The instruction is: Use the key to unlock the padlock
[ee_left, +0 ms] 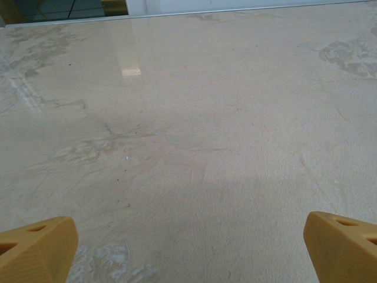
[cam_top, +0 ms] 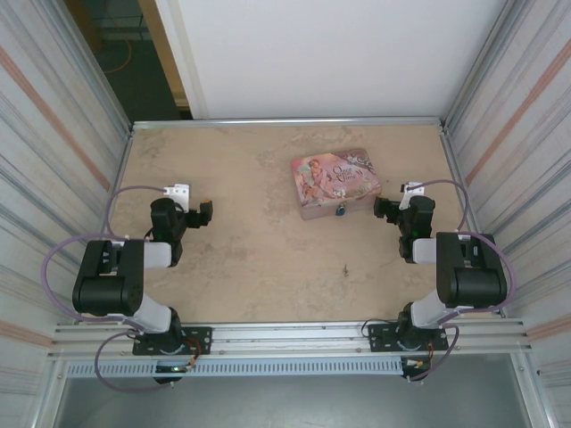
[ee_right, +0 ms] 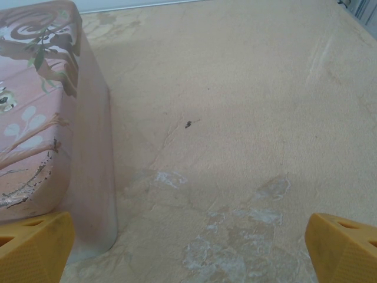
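Observation:
The tiny blue padlock point(cam_top: 340, 210) hangs on the near side of a pink illustrated tin point(cam_top: 335, 183) at the table's middle right. A thin dark key point(cam_top: 346, 269) lies flat on the table, well in front of the tin and apart from both arms. My left gripper point(cam_top: 202, 214) hovers low over bare table at the left, open, nothing between its yellow fingertips point(ee_left: 35, 247). Just right of the tin, my right gripper point(cam_top: 384, 210) is open and empty point(ee_right: 188, 253). The tin's end wall point(ee_right: 88, 153) stands close beside its left fingertip point(ee_right: 35, 244).
The beige tabletop point(cam_top: 250, 267) is walled by ribbed metal panels on both sides, with a rail along the back edge. A small dark speck point(ee_right: 188, 124) marks the table ahead of the right gripper. Worn pale patches point(ee_right: 235, 230) lie under it.

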### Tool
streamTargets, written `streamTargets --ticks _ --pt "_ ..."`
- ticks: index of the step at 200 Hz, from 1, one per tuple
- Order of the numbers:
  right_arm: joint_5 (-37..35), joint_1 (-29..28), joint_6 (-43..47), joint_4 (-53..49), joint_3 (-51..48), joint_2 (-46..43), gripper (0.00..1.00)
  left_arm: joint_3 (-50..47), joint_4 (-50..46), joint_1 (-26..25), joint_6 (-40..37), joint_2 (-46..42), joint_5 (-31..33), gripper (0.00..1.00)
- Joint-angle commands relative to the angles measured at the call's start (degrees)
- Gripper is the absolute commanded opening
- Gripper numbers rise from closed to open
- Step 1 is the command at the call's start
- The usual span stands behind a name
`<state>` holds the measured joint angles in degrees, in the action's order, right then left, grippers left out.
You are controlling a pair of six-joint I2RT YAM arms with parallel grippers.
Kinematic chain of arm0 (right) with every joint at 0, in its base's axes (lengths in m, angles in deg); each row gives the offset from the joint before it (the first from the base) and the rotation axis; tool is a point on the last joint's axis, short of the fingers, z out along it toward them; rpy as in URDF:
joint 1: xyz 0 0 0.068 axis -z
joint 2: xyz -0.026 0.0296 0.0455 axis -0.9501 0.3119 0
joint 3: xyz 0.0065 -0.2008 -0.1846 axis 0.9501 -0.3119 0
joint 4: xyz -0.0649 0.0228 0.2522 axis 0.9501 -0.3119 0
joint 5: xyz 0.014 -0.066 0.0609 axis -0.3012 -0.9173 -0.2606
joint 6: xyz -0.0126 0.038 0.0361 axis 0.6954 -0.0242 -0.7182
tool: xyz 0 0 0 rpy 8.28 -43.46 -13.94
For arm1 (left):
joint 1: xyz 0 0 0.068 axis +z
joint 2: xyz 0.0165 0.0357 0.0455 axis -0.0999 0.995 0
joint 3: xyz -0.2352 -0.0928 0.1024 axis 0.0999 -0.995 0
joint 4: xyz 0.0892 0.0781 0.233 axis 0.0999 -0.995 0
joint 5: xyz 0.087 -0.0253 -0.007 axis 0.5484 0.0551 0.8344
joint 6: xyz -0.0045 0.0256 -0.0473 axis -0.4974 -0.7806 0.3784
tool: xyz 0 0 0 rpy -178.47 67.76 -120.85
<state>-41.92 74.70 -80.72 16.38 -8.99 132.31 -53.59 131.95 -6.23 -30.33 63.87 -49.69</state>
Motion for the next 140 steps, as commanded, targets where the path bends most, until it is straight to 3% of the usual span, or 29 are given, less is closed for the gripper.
streamTargets --ticks 1,38,76,119,140 --pt "-0.54 0.08 -1.61 -3.09 2.1 -0.87 0.99 -0.64 1.54 -0.4 -0.34 -1.91 -0.31 0.99" --pt "-1.38 0.15 -1.99 -4.99 1.62 -4.66 0.99 -0.86 -2.64 -1.8 -1.08 -7.98 2.22 0.99" --pt "-2.16 0.6 -3.81 -13.71 2.24 -13.58 0.99 2.26 -12.32 -3.9 -0.87 -15.67 6.02 0.99" --pt "2.24 2.74 -9.7 -29.28 6.84 -22.36 0.99 13.87 -30.78 -3.92 14.25 -17.4 2.98 0.99" --pt "7.29 5.09 -13.4 -36.94 10.4 -23.76 0.99 20.69 -40.49 -3.91 23.18 -15.21 -1.57 0.99"
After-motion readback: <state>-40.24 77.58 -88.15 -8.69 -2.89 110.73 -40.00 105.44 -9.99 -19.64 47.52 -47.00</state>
